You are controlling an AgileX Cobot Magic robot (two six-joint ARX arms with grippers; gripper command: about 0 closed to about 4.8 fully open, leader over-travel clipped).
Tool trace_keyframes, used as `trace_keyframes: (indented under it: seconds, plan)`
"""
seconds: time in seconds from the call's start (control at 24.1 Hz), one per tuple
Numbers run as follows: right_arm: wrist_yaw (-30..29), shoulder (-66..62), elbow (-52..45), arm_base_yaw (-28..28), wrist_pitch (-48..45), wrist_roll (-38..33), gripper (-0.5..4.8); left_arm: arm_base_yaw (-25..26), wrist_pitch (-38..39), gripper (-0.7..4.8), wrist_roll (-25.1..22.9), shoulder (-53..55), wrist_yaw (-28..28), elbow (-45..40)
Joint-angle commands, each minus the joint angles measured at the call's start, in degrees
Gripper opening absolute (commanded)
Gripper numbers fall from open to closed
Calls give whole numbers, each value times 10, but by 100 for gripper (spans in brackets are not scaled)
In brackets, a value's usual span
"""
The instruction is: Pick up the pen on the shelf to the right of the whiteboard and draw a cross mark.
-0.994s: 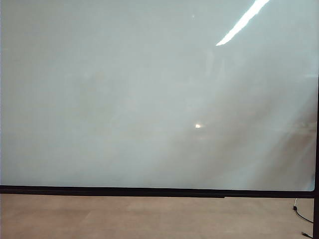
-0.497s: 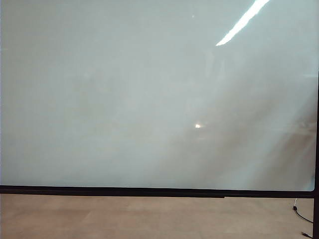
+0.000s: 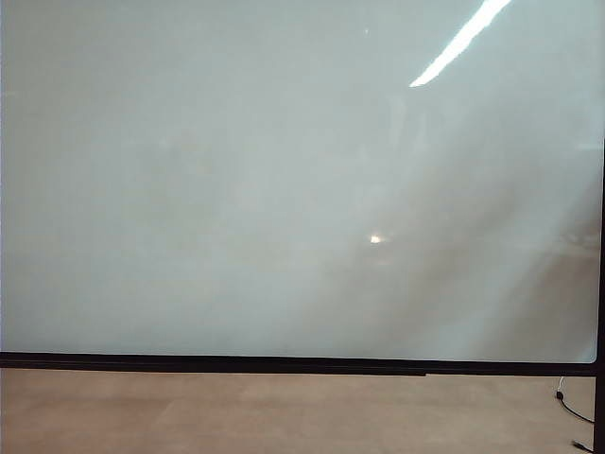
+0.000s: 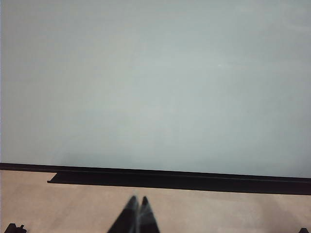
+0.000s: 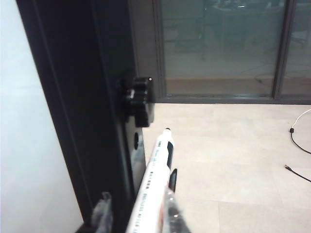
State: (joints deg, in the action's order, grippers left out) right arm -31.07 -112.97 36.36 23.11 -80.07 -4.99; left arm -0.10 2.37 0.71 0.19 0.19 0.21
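Observation:
The whiteboard (image 3: 284,180) fills the exterior view, glossy white and bare, and neither arm shows there. No cross mark shows on it. In the right wrist view the white pen (image 5: 158,165) with small dark print lies along the board's black side frame (image 5: 82,97), its tip pointing away from the camera. My right gripper (image 5: 138,208) straddles the pen: one blurred finger (image 5: 172,216) lies against it, the other (image 5: 103,213) stands off with a dark gap between. My left gripper (image 4: 138,200) hovers over the floor below the board's lower edge, tips together and holding nothing.
A black knob (image 5: 138,99) juts from the side frame beyond the pen's tip. Cables (image 5: 299,141) trail on the beige floor (image 5: 233,160) in front of glass doors (image 5: 218,43). A black ledge (image 4: 180,179) runs under the board.

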Motion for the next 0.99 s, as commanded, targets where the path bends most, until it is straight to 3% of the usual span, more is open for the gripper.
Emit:
trace_keyframes:
  seconds: [0.04,0.08,0.17,0.21,0.41,0.99]
  plan:
    - [0,1,1,1,-8,-2,103,0,-7,-4,-3,0,0,2]
    - [0,1,2,1,-9,-2,88,0,-7,-4,-3,0,0,2]
    - [0,2,2,1,-9,-2,4,0,-7,-5,-3,0,0,2]
    - [-2,2,2,1,-10,-2,-6,0,-7,-4,-3,0,0,2]
    - [-6,26,1,6,-10,5,-5,0,-7,-5,-3,0,0,2]
    - [79,80,-38,26,-3,-29,-6,0,-7,-4,-3,0,0,2]
